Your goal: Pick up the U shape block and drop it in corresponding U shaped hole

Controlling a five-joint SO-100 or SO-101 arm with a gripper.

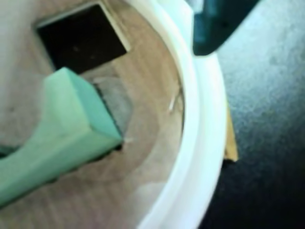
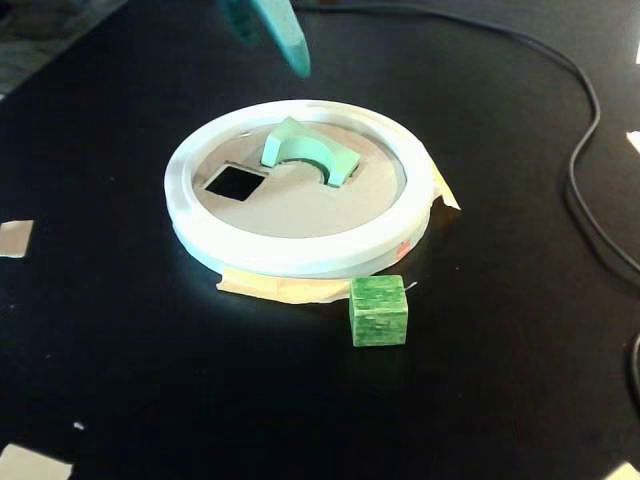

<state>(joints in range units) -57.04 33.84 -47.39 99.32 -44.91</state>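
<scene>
The light green U shape block (image 2: 305, 148) rests arch-up in the wooden lid (image 2: 300, 205) inside the white ring (image 2: 290, 255). In the wrist view the block (image 1: 62, 133) sits in its matching cutout, with a grey patch beside it; how deep it sits I cannot tell. A square hole (image 1: 81, 40) is next to it, left of the block in the fixed view (image 2: 235, 182). My gripper (image 2: 272, 50) hovers above and behind the ring, apart from the block and holding nothing, its teal fingers mostly open. One dark finger (image 1: 219, 24) shows over the rim.
A darker green cube (image 2: 378, 310) stands on the black table just in front of the ring. Tan paper (image 2: 270, 288) sticks out under the ring. A black cable (image 2: 585, 150) runs along the right side. Paper scraps (image 2: 14, 238) lie at the left.
</scene>
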